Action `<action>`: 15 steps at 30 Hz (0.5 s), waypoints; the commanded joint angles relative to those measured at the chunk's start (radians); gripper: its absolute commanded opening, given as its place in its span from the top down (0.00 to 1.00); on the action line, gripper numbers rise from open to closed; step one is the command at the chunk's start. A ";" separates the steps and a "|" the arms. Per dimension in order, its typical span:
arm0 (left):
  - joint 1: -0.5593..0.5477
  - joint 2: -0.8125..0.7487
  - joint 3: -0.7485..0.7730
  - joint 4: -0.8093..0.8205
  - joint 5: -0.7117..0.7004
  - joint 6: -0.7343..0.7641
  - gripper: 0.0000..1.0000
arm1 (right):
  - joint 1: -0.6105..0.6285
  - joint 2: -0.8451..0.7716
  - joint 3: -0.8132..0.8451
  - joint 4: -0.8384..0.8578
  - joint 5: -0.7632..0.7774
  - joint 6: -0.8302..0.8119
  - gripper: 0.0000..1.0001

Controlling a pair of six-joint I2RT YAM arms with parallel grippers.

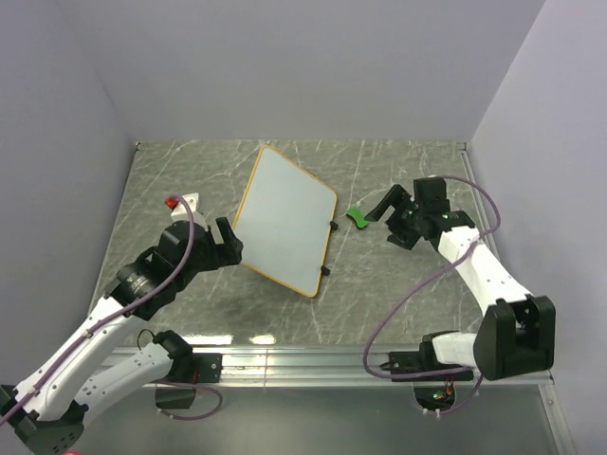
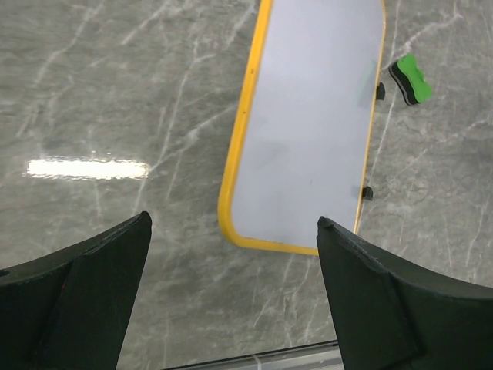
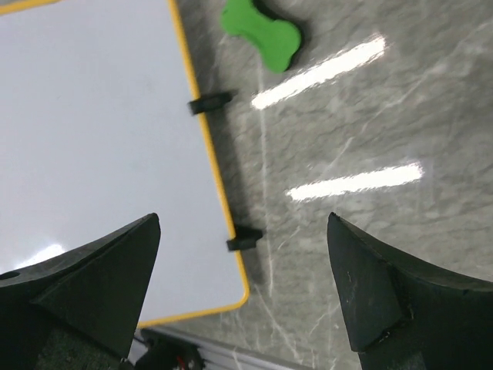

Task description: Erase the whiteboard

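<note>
The whiteboard (image 1: 285,223) lies flat in the middle of the table, turned at an angle, with a yellow-orange frame and two black clips on its right edge. Its surface looks blank. It also shows in the left wrist view (image 2: 308,131) and the right wrist view (image 3: 92,131). A small green eraser (image 1: 356,217) lies on the table just right of the board, and shows in both wrist views (image 2: 409,79) (image 3: 262,35). My left gripper (image 1: 229,243) is open and empty beside the board's left edge (image 2: 235,297). My right gripper (image 1: 386,210) is open and empty, just right of the eraser (image 3: 243,297).
A red-tipped white object (image 1: 182,201) is mounted on top of the left wrist. Grey walls close in the table at the back and both sides. A metal rail (image 1: 313,360) runs along the near edge. Purple cables loop from both arms.
</note>
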 commanded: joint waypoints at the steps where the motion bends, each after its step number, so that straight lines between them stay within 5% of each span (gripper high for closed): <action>1: -0.004 0.010 0.079 -0.068 -0.072 -0.003 0.06 | 0.002 -0.100 -0.018 0.070 -0.108 -0.015 0.05; 6: -0.004 0.054 0.200 -0.159 -0.200 -0.012 0.06 | 0.029 -0.227 -0.020 0.079 -0.183 -0.032 0.06; 15: -0.004 0.179 0.576 -0.217 -0.368 0.076 0.09 | 0.154 -0.622 0.055 0.000 0.104 -0.020 0.00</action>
